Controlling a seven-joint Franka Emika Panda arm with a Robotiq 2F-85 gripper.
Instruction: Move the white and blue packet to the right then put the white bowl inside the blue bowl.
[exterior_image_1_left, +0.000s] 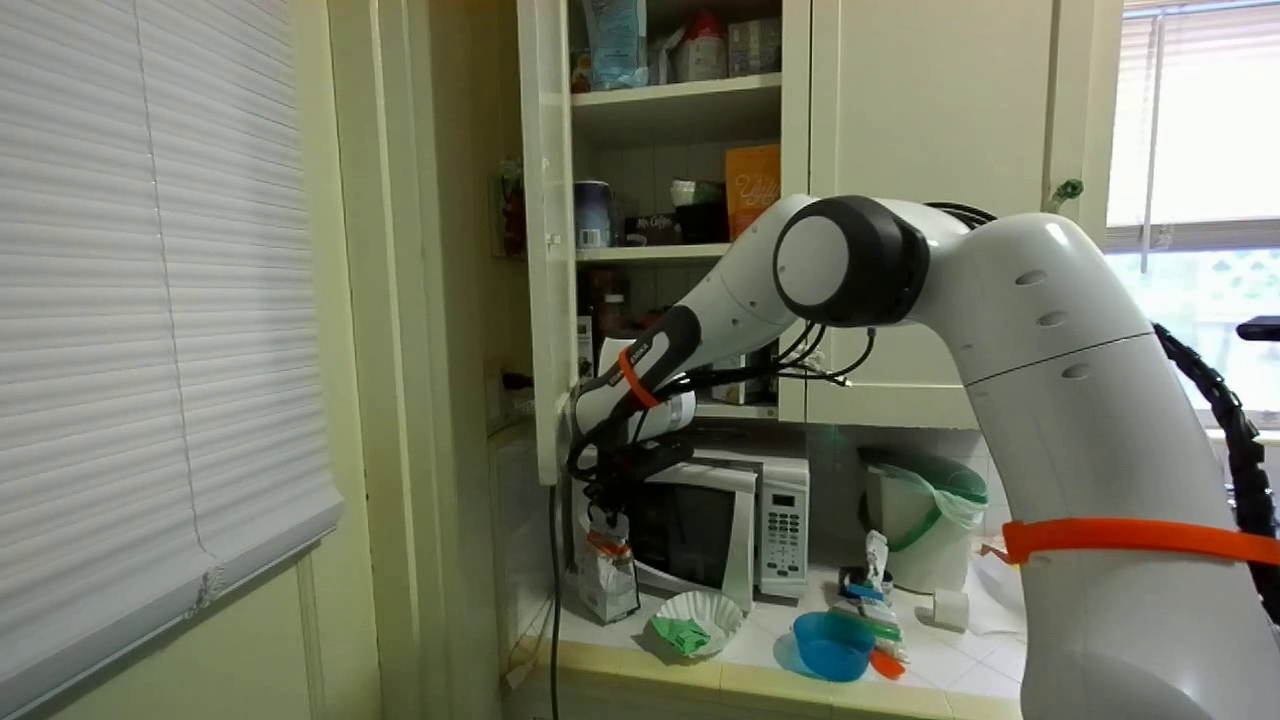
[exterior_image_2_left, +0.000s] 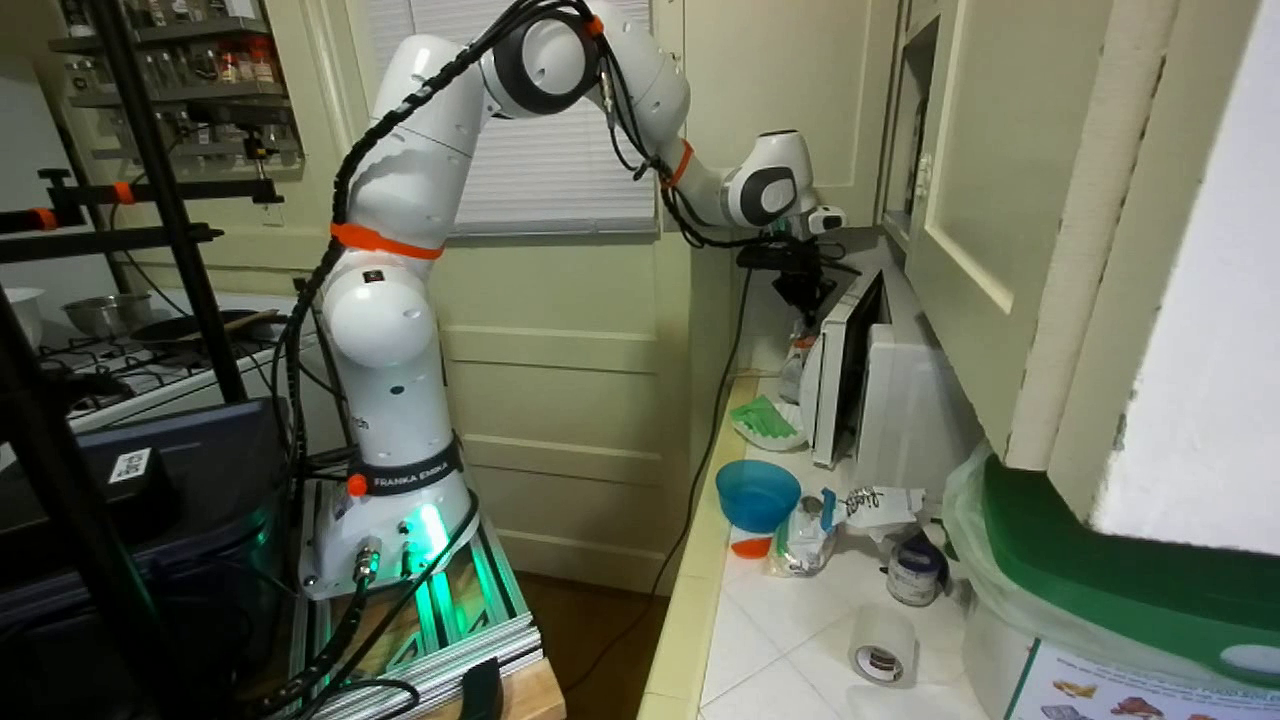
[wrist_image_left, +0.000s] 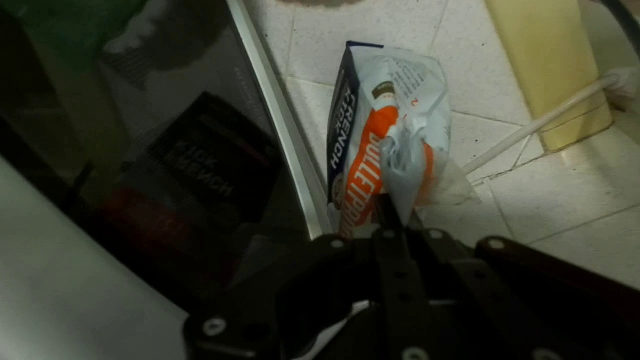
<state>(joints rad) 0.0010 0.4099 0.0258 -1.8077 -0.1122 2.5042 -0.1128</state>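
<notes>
our tool reaches down over the desk, its fingers close together and pinching the crumpled top of the white and blue packet. we see that packet upright in an exterior view, its printed face banded with orange, near the microwave, whose door stands ajar. in the wrist view its dark blue side lies just beside the door's edge; we cannot tell whether the two touch, nor whether the packet's base bears on the desk. near the packet, in front of that door, we find the white bowl, pale and fluted, with a crumpled green piece lying in it. the blue bowl sits apart from it in both exterior views, by the desk's front edge. just beside the blue bowl we make out an orange piece, partly hidden, and a bag with a blue strip. well apart from our tool stand a small jar, a white roll and a bin with a green lid.
</notes>
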